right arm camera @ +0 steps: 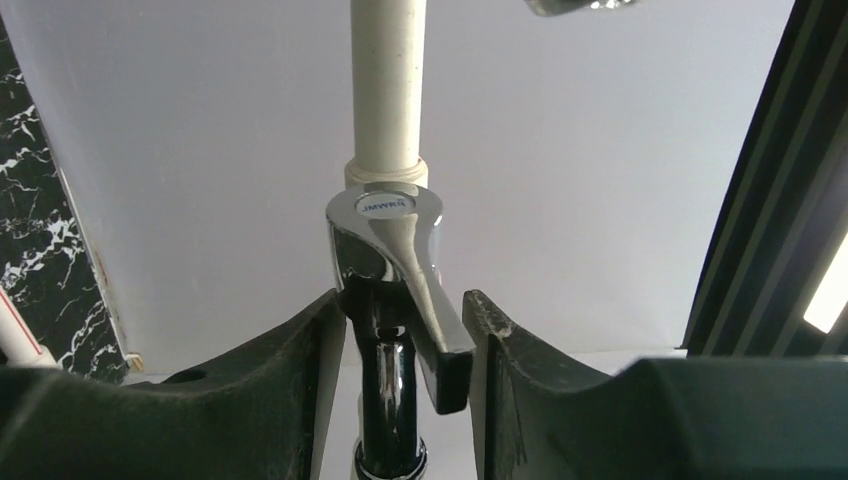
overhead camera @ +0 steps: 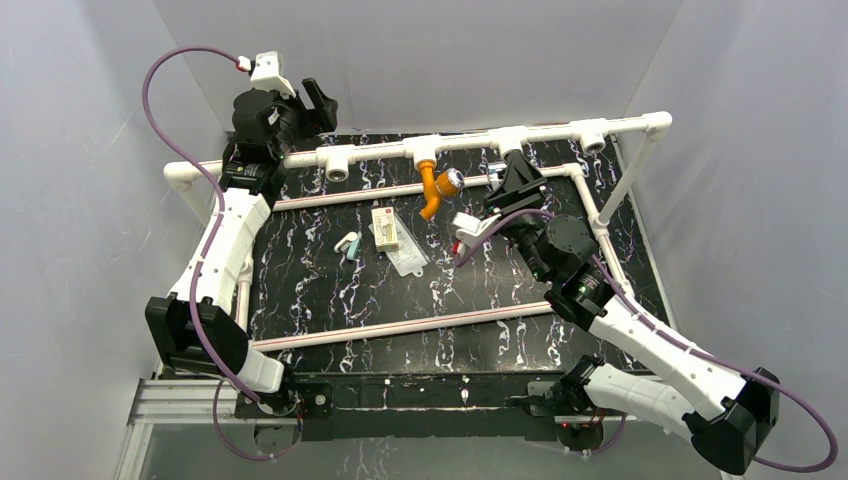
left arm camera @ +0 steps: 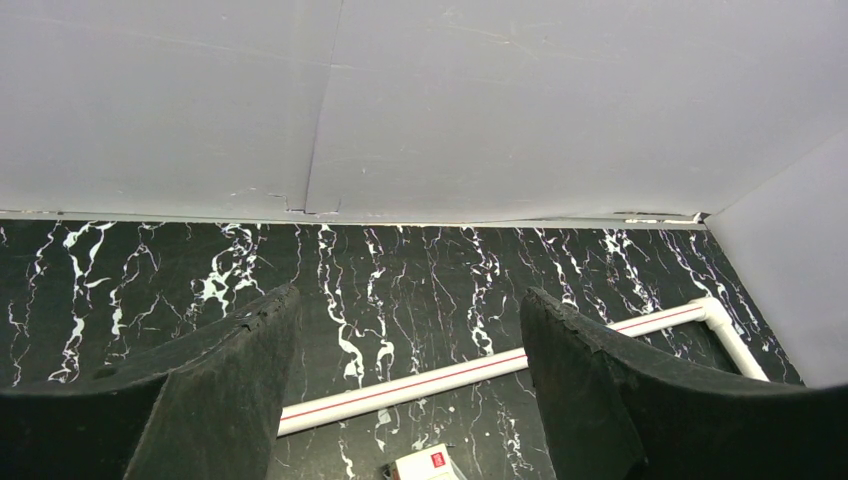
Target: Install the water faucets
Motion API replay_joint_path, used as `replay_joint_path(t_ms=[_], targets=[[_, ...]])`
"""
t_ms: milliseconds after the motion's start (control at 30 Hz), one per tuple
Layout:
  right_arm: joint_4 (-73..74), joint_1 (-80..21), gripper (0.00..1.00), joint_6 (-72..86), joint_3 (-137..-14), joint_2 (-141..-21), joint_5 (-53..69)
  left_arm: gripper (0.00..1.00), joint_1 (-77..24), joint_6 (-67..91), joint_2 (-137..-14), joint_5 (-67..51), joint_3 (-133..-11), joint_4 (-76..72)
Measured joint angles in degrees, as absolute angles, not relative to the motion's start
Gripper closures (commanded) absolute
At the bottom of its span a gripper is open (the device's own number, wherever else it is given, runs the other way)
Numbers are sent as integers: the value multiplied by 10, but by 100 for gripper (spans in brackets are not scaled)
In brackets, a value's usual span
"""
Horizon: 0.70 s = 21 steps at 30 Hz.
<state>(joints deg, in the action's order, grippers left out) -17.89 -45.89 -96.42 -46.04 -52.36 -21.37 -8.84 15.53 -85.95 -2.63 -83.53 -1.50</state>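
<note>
**Table.** A black marbled table [overhead camera: 330, 290] carries a white pipe frame [overhead camera: 540, 135]. The frame's rear run has several tee sockets facing the near side.

**Left arm.** It is raised over the rear left corner. The left gripper [left arm camera: 405, 300] stands wide apart with nothing between its fingers [left arm camera: 250, 350]. The table top, a length of pipe and part of a small box show below it.

**Right arm.** It reaches to the rear run, right of centre. The right gripper [right arm camera: 405, 300] is closing on the chrome faucet [right arm camera: 385, 230]. One pad is beside the faucet's body and the other beside the edge of its lever handle.

**Chrome faucet.** Its capped head sits directly in line with a white pipe collar [right arm camera: 385, 170] beyond it. Whether it is seated in the socket cannot be told.

**Orange faucet.** The orange faucet [overhead camera: 430, 190] hangs from a tee socket [overhead camera: 425, 152] near the middle of the rear run. Its spout points toward the near side and its shiny knob is on the right.

**Loose items.** A small box [overhead camera: 385, 228] lies mid-table on a clear plastic bag [overhead camera: 408, 255]. A small white and light-blue item [overhead camera: 350, 245] lies just left of them.
</note>
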Motion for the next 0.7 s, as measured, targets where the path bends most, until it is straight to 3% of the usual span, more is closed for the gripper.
replay_joint_path(t_ms=[267,500,700], targets=[[-201,-461,98,-954,-452,-526,-227,22,-88,157,-861,-28,-837,-15],[-212,-467,99,-905,-451,-527,-236,22,-88,157,-861,-29,-837,-14],[-225,-470,99,-757,-456,-525,-246,22,-88,157,-861,-29,-837,-13]])
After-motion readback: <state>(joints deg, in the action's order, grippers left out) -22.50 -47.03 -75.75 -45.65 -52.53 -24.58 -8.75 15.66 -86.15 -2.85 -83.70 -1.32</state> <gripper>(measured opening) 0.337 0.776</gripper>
